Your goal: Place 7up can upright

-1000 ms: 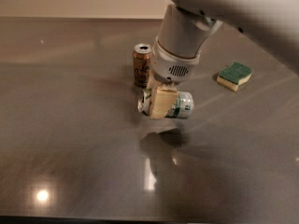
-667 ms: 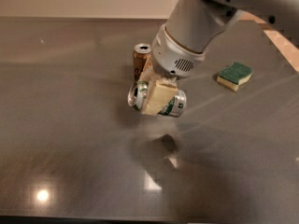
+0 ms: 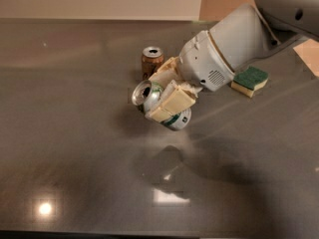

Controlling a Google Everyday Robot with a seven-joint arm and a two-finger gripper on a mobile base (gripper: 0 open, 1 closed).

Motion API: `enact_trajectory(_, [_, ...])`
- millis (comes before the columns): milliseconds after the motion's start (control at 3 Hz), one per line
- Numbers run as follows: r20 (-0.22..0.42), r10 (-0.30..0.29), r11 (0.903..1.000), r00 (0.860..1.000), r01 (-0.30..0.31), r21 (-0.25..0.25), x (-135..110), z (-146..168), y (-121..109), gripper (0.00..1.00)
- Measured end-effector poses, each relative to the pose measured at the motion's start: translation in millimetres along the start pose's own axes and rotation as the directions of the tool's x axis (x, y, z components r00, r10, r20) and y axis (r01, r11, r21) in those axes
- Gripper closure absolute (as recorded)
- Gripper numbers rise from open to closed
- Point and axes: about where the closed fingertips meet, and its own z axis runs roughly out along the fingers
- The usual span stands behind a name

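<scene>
The 7up can [image 3: 149,97] is silver-white with green markings. It is held in the air above the dark table [image 3: 75,133], tilted, with its silver top pointing left and a little up. My gripper [image 3: 167,94] is shut on the 7up can, one cream finger [image 3: 172,101] across its front and the other behind it. The white arm [image 3: 224,51] reaches in from the upper right. The can's shadow lies on the table below it.
A brown can [image 3: 151,59] stands upright just behind the gripper. A green and yellow sponge [image 3: 249,80] lies to the right. The table's far edge meets a pale wall at the top.
The arm has swung round and turned the held can, so its silver top now points left and upward. The can has stayed above the table in the gripper.
</scene>
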Motion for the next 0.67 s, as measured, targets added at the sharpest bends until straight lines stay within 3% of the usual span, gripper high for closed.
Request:
enact_trajectory(333, [0.198,0.043,0.9988,0.979,-0.047,0.015,8.3,-7.4,-0.9,1.00])
enact_trajectory(667, [0.351,0.070,0.9962,0.934,-0.084,0.024,20.1,-16.6,1.7,1.00])
